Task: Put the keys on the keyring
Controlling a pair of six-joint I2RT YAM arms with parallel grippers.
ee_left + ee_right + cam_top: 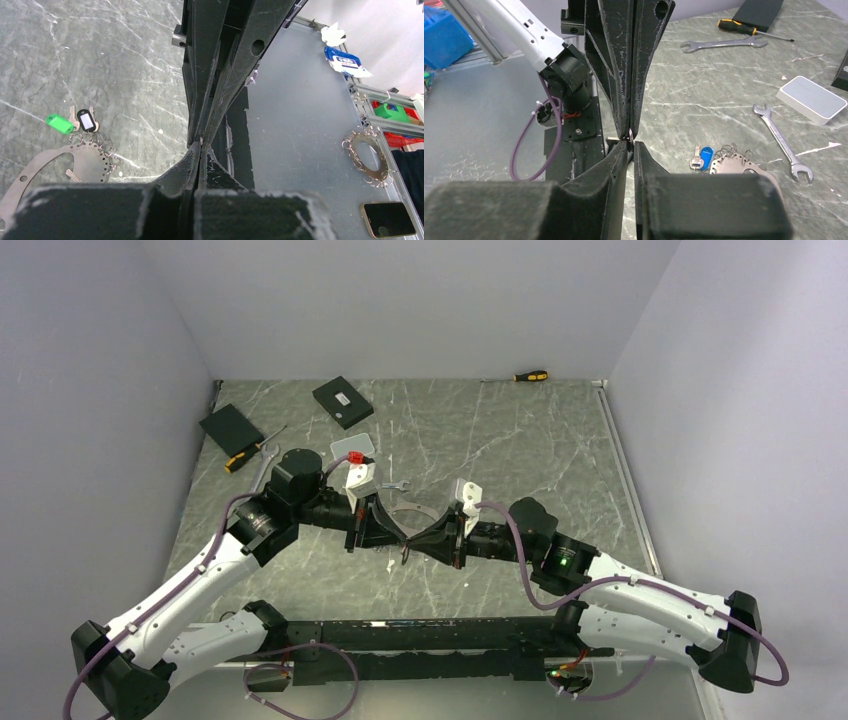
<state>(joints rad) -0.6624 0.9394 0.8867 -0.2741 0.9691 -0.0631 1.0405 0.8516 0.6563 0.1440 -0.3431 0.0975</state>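
Black, scuffed plastic wedges meet tip to tip near the flat grey keyring (pixel 735 164): the left gripper (pixel 200 146) is pinched shut and the right gripper (pixel 630 145) is open a narrow slit, with a tiny silver ring (pixel 630 134) between them, though which one grips it I cannot tell.

Both arms reach from their bases toward the middle and bend inward at the elbow, the left arm (pixel 200 575) from the left side and the right arm (pixel 640 590) from the right. The two claws meet tip to tip. The left claw (pixel 398 536) has its fingers (pixel 186 165) pressed fully together. The right claw (pixel 413 540) keeps a narrow slit between its fingers (pixel 616 160).
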